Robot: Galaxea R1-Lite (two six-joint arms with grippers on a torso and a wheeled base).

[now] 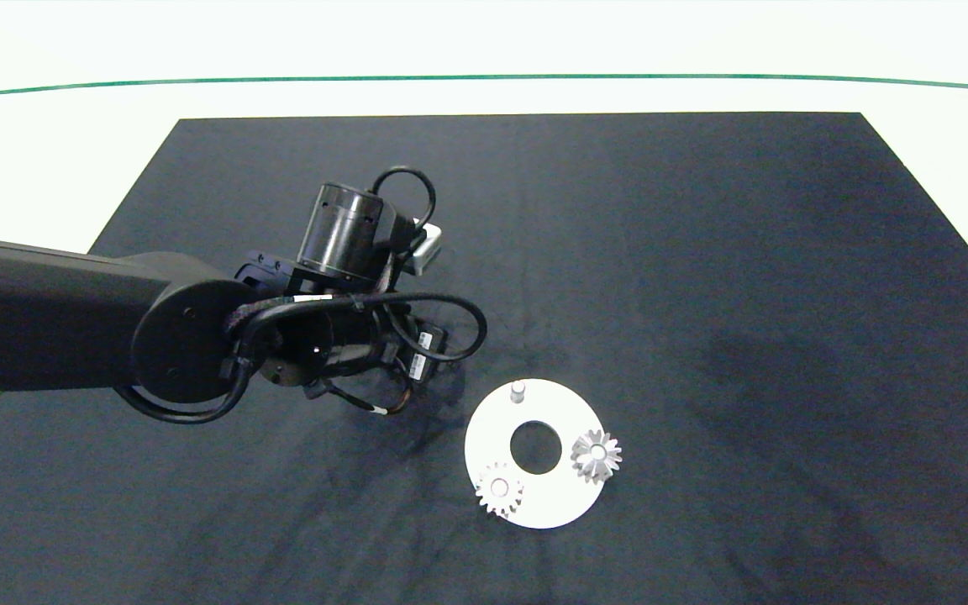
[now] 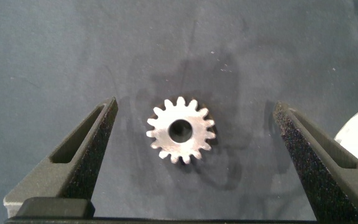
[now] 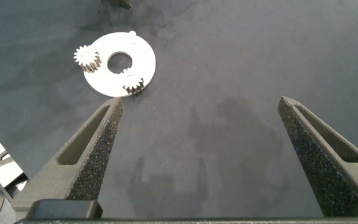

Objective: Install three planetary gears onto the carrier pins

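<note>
hovering over the third gear (image 2: 180, 130), loose on the tabletop beside the disc (image 1: 553, 509), left gripper (image 2: 191, 134) fingers spread, nothing grasped. two gears (image 1: 500, 488) seated; one pin (image 1: 518, 391) bare. right gripper (image 3: 197, 140) parked, spread.

- Head view: from above, looking down on the black mat (image 1: 702, 252).
- Left wrist: close, facing down at an angle.
- Right wrist: farther back, oblique; shares the white disc (image 3: 143, 65) with head.

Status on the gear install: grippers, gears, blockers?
Left gripper open, straddling the third gear flat on the mat. Right gripper open, empty, off to the side. Two gears seated on the white disc; one pin bare. No obstruction seen.
</note>
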